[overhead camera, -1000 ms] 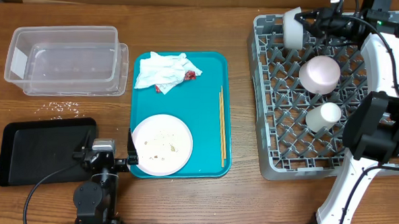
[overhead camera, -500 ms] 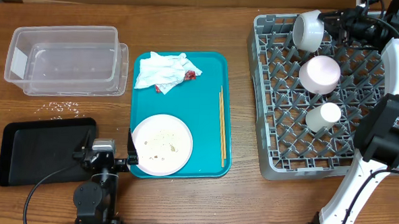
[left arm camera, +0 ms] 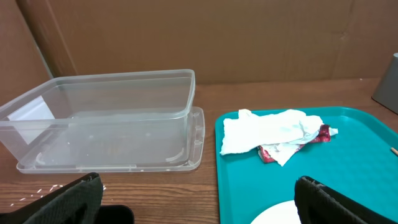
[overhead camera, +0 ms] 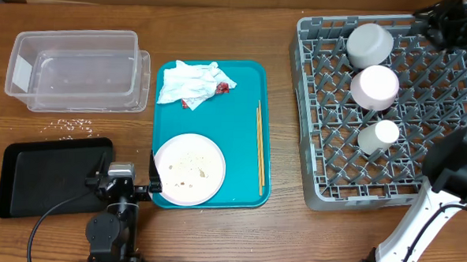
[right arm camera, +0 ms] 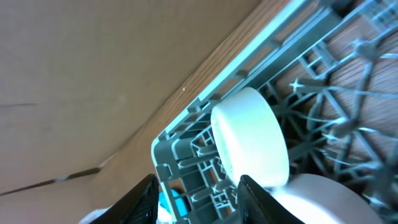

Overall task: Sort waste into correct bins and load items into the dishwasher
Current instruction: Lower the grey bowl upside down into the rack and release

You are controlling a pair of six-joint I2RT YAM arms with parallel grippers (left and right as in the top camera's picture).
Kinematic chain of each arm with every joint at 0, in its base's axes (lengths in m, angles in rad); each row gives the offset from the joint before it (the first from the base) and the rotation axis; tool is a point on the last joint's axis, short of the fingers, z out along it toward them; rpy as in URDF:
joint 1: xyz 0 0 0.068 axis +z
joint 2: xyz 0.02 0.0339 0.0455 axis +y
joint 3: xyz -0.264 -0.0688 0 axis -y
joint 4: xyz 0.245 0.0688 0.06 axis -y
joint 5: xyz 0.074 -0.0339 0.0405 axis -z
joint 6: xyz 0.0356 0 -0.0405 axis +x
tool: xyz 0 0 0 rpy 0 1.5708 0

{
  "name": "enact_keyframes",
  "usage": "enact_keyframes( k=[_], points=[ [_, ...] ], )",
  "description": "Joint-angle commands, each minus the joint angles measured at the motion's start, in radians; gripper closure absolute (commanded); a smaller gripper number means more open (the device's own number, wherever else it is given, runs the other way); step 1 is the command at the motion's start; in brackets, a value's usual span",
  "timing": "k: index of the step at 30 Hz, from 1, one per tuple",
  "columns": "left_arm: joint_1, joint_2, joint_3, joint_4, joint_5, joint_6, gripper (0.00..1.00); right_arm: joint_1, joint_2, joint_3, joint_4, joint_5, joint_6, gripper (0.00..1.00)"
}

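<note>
The grey dish rack (overhead camera: 301,110) holds a pale grey bowl (overhead camera: 369,43), a pinkish-white bowl (overhead camera: 374,87) and a white cup (overhead camera: 377,136). My right gripper (overhead camera: 443,22) is open and empty, back right of the grey bowl. In the right wrist view the grey bowl (right arm camera: 249,137) rests apart from the gripper (right arm camera: 196,199). The white plate (overhead camera: 188,168) and the crumpled napkin (overhead camera: 192,83) with red scraps lie on the teal tray (overhead camera: 251,84). My left gripper (overhead camera: 127,182) is open and well above the table, between the black tray (overhead camera: 50,174) and the plate. Its view shows the napkin (left arm camera: 270,134).
The clear tub (overhead camera: 74,67) sits on its lid at the back left; it also shows in the left wrist view (left arm camera: 106,112). Rice-like crumbs (overhead camera: 74,125) lie on the table between the tub and the black tray. Chopsticks (overhead camera: 259,148) lie along the teal tray's right side.
My right gripper has let go of the pale grey bowl at the rack's back left and drawn away to the right. The bowl now rests in the rack. The left arm has not moved.
</note>
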Motion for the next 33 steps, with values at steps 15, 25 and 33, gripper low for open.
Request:
enact_keyframes(
  k=[15, 25, 33],
  points=[
    [0.005, -0.011, -0.004, 0.002, 0.011, -0.013, 0.00, 0.303, -0.069, -0.167, 0.066, 0.386, -0.129, 0.86],
    [0.005, -0.011, -0.004, 0.002, 0.011, -0.013, 0.00, 0.268, -0.024, -0.222, 0.092, 0.594, -0.060, 0.92],
    [0.005, -0.011, -0.004, 0.002, 0.011, -0.013, 0.00, 0.200, -0.025, -0.215, 0.047, 0.621, -0.036, 0.94]
  ],
)
